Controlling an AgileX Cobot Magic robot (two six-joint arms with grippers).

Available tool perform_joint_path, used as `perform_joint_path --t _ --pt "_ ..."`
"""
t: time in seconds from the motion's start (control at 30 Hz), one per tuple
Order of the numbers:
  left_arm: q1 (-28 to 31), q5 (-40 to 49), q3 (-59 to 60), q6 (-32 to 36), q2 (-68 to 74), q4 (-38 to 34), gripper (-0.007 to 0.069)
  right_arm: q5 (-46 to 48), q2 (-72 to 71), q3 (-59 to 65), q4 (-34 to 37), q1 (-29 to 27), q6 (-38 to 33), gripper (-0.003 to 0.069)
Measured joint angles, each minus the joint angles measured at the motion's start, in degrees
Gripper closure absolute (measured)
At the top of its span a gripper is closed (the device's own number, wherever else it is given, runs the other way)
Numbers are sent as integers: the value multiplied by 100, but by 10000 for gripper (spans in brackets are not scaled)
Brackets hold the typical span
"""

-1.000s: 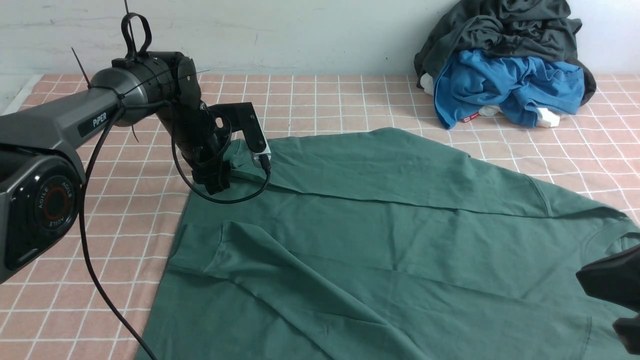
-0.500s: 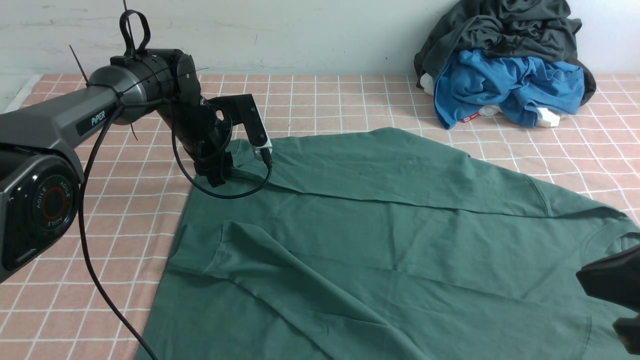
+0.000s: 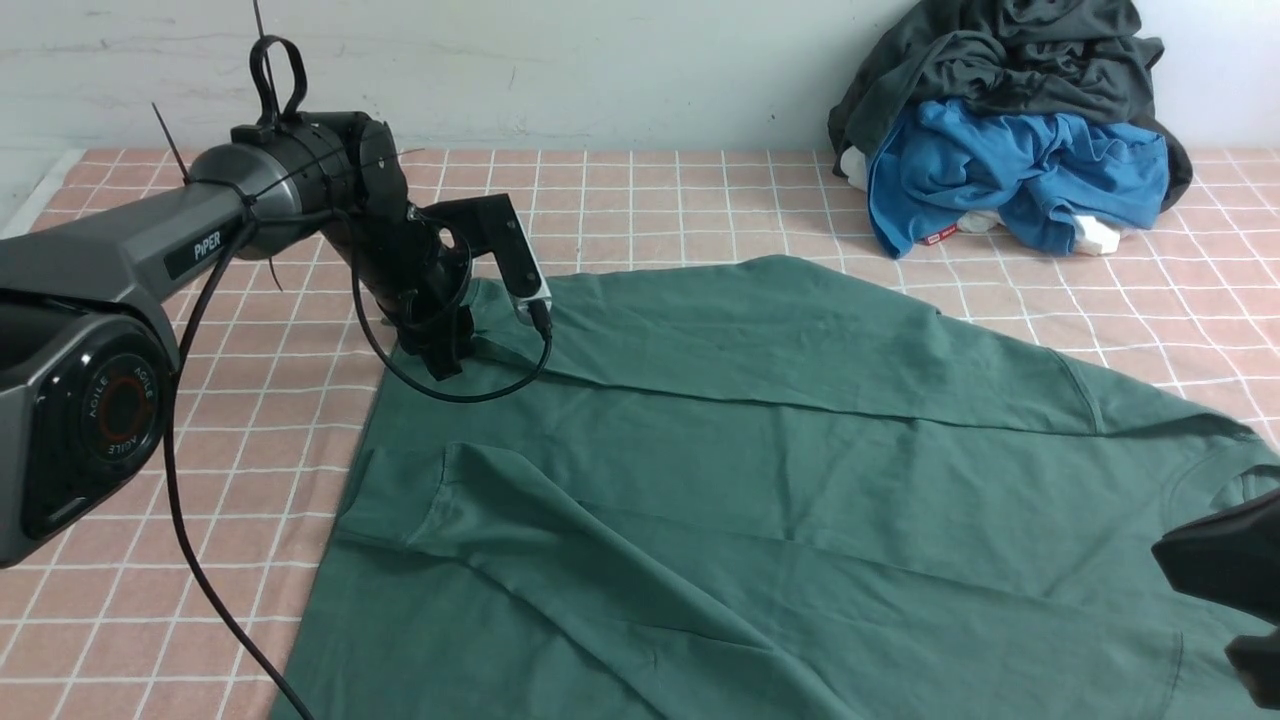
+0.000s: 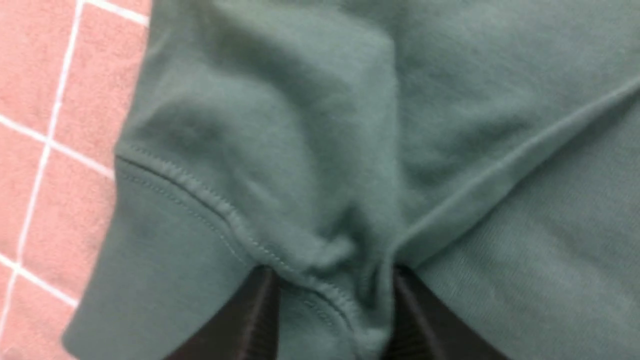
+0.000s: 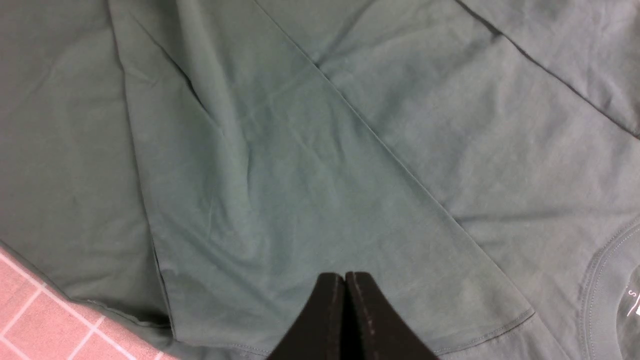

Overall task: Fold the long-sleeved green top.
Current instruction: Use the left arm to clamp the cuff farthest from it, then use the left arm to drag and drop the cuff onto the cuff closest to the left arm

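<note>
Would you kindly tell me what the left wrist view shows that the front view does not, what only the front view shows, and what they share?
Only the left wrist view: the ribbed cuff and its stitched seam up close, with cloth bunched between the dark fingers of the left hand.
Only the front view: the blue garment and dark grey garment piled by the wall, and most of the top's spread.
Both: the green long-sleeved top lying on the pink checked cloth.
</note>
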Motion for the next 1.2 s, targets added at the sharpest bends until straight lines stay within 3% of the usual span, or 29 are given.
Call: perform_joint_path --t 0.13,0.23,0.6,0.97,1.2 --pt "0 65 0 -77 4 -72 555 0 0 0 0 0 0 673" --pt "0 186 0 -188 -26 -124 604 0 0 0 0 0 0 673" --pt "-6 2210 41 -1069 -1136 -142 608 -236 0 0 -17 0 -214 673" --pt "-331 2271 1641 -1184 -2429 182 608 45 -132 0 3 39 -243 673" --pt "-842 2266 2909 -1701 -2880 669 608 183 -743 0 23 424 -243 673"
